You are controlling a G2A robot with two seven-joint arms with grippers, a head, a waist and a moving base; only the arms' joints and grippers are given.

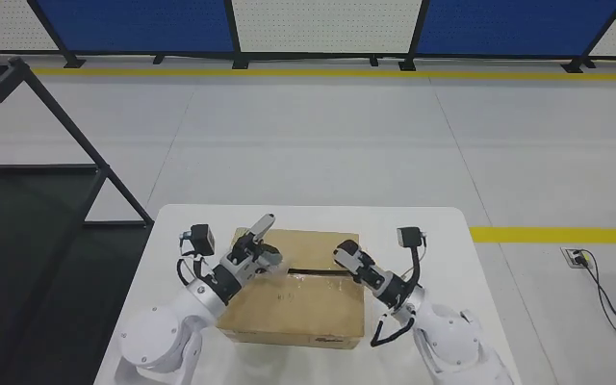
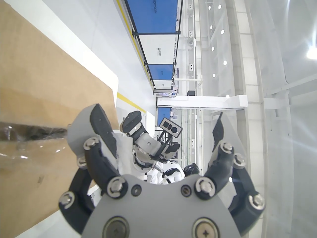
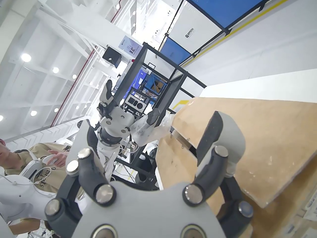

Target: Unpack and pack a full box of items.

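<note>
A closed brown cardboard box sits mid-table, its top flaps meeting at a dark seam. My left gripper is open at the box's left end; one finger lies against the flap edge beside crumpled clear tape, the other finger is up in the air. My right gripper is open at the seam's right end, with one finger resting on the top flap and the other off the box. The box hides its contents.
The white table has bare room behind and to the right of the box. A black metal rack stands off the table's left side. Blue and white partition panels line the far floor.
</note>
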